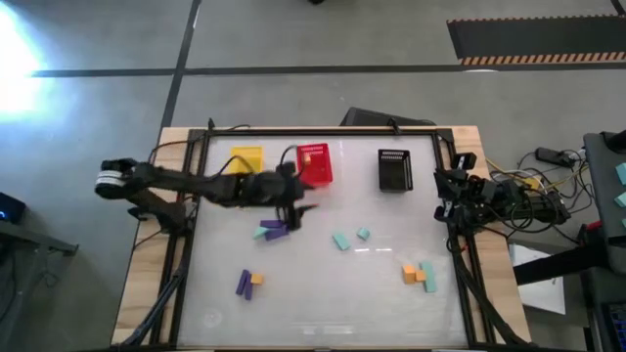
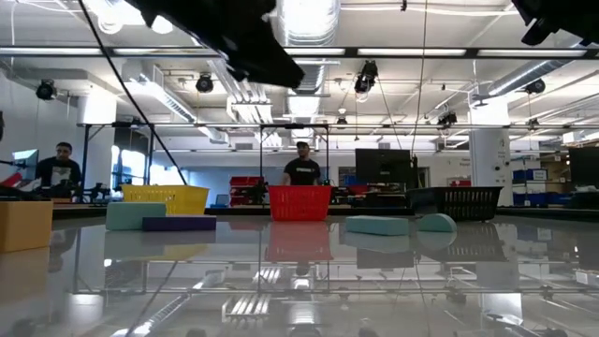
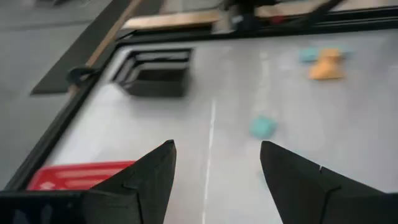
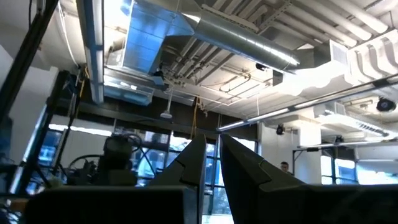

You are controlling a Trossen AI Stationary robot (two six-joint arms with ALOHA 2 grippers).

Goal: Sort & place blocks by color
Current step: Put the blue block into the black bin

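Nearest the low camera sits a small matte orange block, then a teal block resting against a flat purple bar. From above I read that same cluster, teal block and purple bar, just below my left gripper, which hangs over the table beside the red slotted plastic basket. Its jaws stand apart with nothing between them; in the wrist view I see bare table between the dark fingers.

The right gripper waits at the table's right edge, tilted up toward the ceiling, its jaws nearly together and empty.

Other blocks lie scattered: two teal pieces near the middle, an orange-and-teal group toward the right, and a purple-and-orange pair lower left. The yellow basket and black basket stand along the far side.

My worry: the purple bar and teal block touch, so a descent slightly off could nudge or pinch both, and drop a teal piece in the wrong basket.

I judge the purple bar's long axis runs roughly across the table, left to right, so the jaws should close across its narrow width.
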